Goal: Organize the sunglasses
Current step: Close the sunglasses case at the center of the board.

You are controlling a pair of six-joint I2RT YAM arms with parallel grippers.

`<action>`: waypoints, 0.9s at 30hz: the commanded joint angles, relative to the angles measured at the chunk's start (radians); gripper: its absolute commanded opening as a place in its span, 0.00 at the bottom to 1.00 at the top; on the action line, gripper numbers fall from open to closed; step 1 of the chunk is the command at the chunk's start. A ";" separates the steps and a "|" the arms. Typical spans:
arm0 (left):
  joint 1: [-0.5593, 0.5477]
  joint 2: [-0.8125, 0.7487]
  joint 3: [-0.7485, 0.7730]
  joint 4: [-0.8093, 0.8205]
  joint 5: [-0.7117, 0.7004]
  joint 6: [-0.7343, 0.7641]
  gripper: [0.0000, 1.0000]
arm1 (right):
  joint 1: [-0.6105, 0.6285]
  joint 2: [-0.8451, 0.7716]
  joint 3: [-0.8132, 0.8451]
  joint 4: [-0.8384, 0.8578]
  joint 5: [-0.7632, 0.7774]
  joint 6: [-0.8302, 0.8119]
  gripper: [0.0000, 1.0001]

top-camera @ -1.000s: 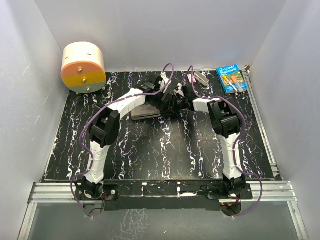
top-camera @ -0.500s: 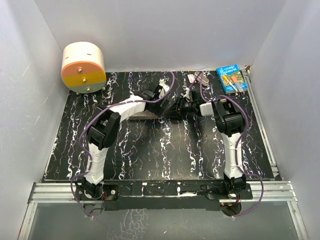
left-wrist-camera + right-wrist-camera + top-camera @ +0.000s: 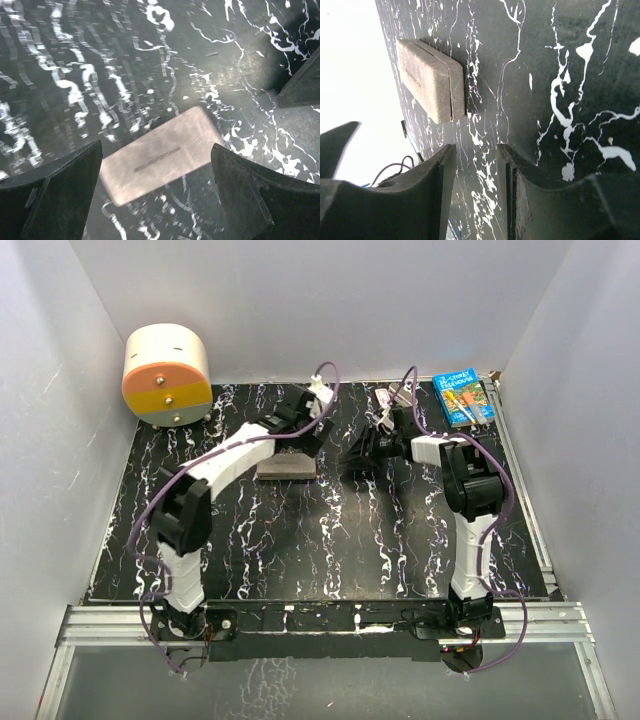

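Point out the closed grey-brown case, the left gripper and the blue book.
closed grey-brown case [image 3: 287,466], top view, lid centre.
left gripper [image 3: 155,148], left wrist view, midway between fingertips.
blue book [image 3: 462,398], top view, cover.

Far, rightward reach by left arm [image 3: 222,457], elbow low; left gripper [image 3: 155,155] tilted down, jaws wide apart, nothing between. Opposite, right arm [image 3: 468,502] raised at elbow, forearm turned left; right gripper [image 3: 476,160] low, jaws narrowly parted, empty.

We log left arm [image 3: 232,455], right arm [image 3: 468,555]: white shells, black joints | purple cables loop from each down to the black base plate [image 3: 320,620] | left gripper [image 3: 156,150] fingers [image 3: 55,195] dark, possibly matte plastic, view blurred
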 commanded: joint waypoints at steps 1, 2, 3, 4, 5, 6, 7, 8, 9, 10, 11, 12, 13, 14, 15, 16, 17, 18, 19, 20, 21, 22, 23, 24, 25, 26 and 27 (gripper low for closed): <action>0.083 -0.211 -0.093 -0.004 -0.055 0.027 0.88 | 0.004 -0.074 0.031 -0.054 0.038 -0.083 0.43; 0.113 -0.224 -0.126 -0.009 -0.041 0.019 0.88 | 0.011 -0.075 0.029 -0.046 0.034 -0.079 0.43; 0.145 -0.232 -0.152 -0.015 -0.024 0.007 0.88 | 0.020 -0.075 0.031 -0.042 0.032 -0.077 0.43; 0.172 -0.238 -0.175 -0.023 -0.002 -0.003 0.88 | 0.036 -0.074 0.037 -0.041 0.033 -0.075 0.42; 0.196 -0.243 -0.194 -0.030 0.019 -0.011 0.87 | 0.053 -0.071 0.045 -0.042 0.034 -0.074 0.40; 0.213 -0.246 -0.213 -0.033 0.034 -0.014 0.87 | 0.072 -0.067 0.057 -0.042 0.036 -0.072 0.38; 0.222 -0.251 -0.233 -0.028 0.040 -0.012 0.86 | 0.089 -0.062 0.075 -0.043 0.042 -0.066 0.32; 0.227 -0.255 -0.254 -0.019 0.042 -0.006 0.86 | 0.102 -0.057 0.089 -0.044 0.048 -0.063 0.28; 0.229 -0.260 -0.275 -0.006 0.044 -0.003 0.86 | 0.118 -0.052 0.105 -0.047 0.051 -0.056 0.24; 0.231 -0.263 -0.292 0.001 0.048 -0.003 0.86 | 0.126 -0.048 0.119 -0.051 0.056 -0.052 0.19; 0.231 -0.263 -0.304 0.006 0.055 -0.002 0.86 | 0.132 -0.045 0.131 -0.055 0.060 -0.047 0.15; 0.233 -0.259 -0.315 0.008 0.062 -0.003 0.86 | 0.137 -0.047 0.141 -0.059 0.063 -0.043 0.12; 0.235 -0.257 -0.325 0.010 0.069 -0.008 0.86 | 0.140 -0.050 0.145 -0.058 0.063 -0.042 0.10; 0.236 -0.251 -0.335 0.013 0.083 -0.010 0.86 | 0.144 -0.054 0.149 -0.058 0.066 -0.037 0.09; 0.237 -0.245 -0.344 0.014 0.092 -0.012 0.85 | 0.146 -0.058 0.151 -0.056 0.068 -0.031 0.08; 0.236 -0.237 -0.348 0.013 0.102 -0.014 0.85 | 0.149 -0.061 0.156 -0.055 0.067 -0.028 0.08; 0.237 -0.228 -0.350 0.009 0.111 -0.016 0.85 | 0.153 -0.062 0.161 -0.053 0.065 -0.022 0.08; 0.239 -0.217 -0.351 0.005 0.116 -0.019 0.84 | 0.157 -0.060 0.165 -0.047 0.063 -0.014 0.08; 0.239 -0.206 -0.351 0.000 0.120 -0.022 0.84 | 0.165 -0.056 0.173 -0.037 0.056 -0.007 0.08; 0.239 -0.195 -0.348 -0.003 0.119 -0.025 0.84 | 0.173 -0.050 0.182 -0.033 0.050 0.000 0.08; 0.239 -0.184 -0.347 -0.006 0.119 -0.026 0.84 | 0.183 -0.042 0.193 -0.031 0.047 0.007 0.08; 0.243 -0.172 -0.345 -0.010 0.120 -0.027 0.84 | 0.192 -0.034 0.206 -0.027 0.045 0.012 0.08; 0.245 -0.160 -0.343 -0.016 0.123 -0.031 0.84 | 0.200 -0.025 0.217 -0.025 0.042 0.018 0.07; 0.249 -0.152 -0.340 -0.021 0.127 -0.034 0.83 | 0.208 -0.015 0.229 -0.023 0.037 0.024 0.07; 0.253 -0.143 -0.341 -0.022 0.132 -0.036 0.83 | 0.214 -0.002 0.238 -0.015 0.031 0.033 0.07; 0.258 -0.138 -0.343 -0.021 0.134 -0.035 0.83 | 0.218 0.006 0.245 -0.005 0.027 0.041 0.07; 0.265 -0.132 -0.348 -0.014 0.138 -0.036 0.82 | 0.220 0.015 0.250 0.003 0.022 0.051 0.07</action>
